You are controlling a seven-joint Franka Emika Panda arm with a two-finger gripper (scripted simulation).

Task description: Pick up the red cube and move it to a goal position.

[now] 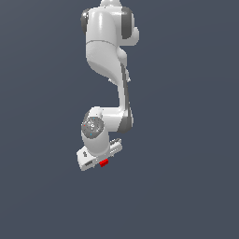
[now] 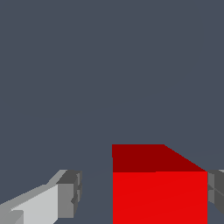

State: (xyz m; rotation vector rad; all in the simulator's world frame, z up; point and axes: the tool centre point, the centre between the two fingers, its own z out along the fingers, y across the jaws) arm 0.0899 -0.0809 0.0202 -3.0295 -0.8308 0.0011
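Note:
The red cube [image 2: 159, 192] lies between my gripper's [image 2: 142, 192] two fingers in the wrist view. One grey pad [image 2: 215, 192] sits right against a side of the cube. The other pad [image 2: 72, 192] stands apart from it with a clear gap. The gripper is open around the cube. In the exterior view the white hand [image 1: 95, 154] points down over the cube [image 1: 103, 162], which shows only as a small red patch at the hand's lower edge. The goal position shows in neither view.
The white arm [image 1: 109, 51] hangs down from the top of the exterior view. A plain dark grey-blue surface [image 1: 186, 140] fills everything around it.

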